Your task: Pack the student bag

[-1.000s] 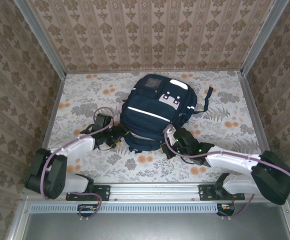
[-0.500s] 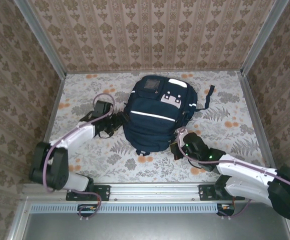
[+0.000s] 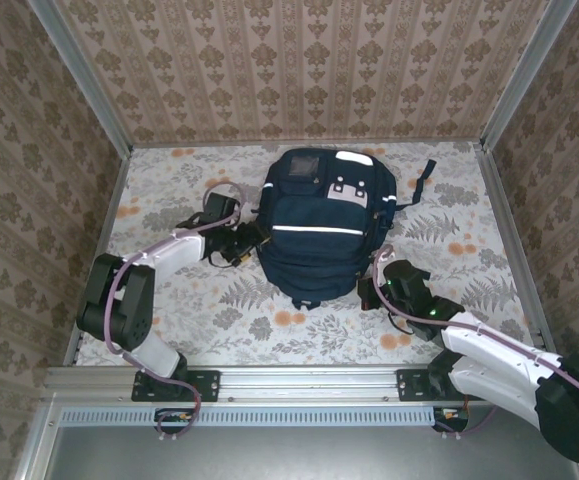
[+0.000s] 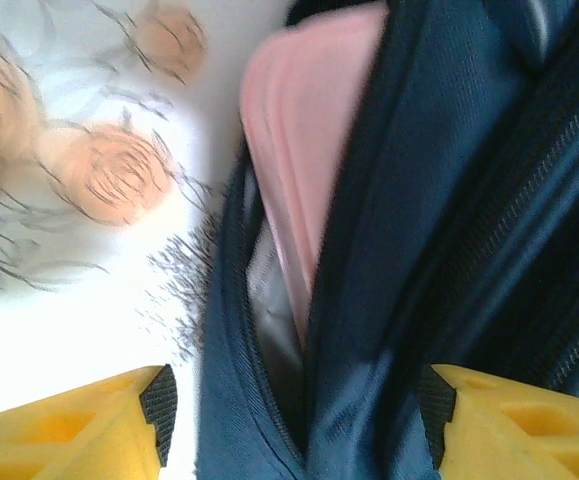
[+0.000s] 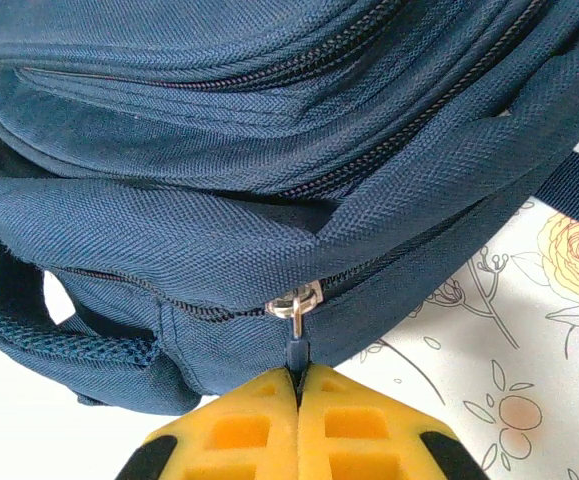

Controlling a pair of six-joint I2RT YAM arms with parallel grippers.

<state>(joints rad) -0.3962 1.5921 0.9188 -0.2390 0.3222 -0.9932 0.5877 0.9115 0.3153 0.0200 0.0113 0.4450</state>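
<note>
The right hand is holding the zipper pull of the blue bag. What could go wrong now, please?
The right hand pinches only the tip of the small metal zipper pull; it may slip out.
The flat pink item sits in the open seam of the navy-blue fabric backpack; a closing zipper may catch it.

Place: robot test booth dressed like a home.
Walls (image 3: pixel 299 60): patterned wallpaper at 9, 12, 3 o'clock.
Table (image 3: pixel 164 200): flowered cloth.
Rail (image 3: pixel 309 380): bare metal, 6 o'clock.

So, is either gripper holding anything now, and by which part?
The right gripper pinches the bag by its zipper pull. The left gripper is open around the bag's edge, holding nothing.
</note>
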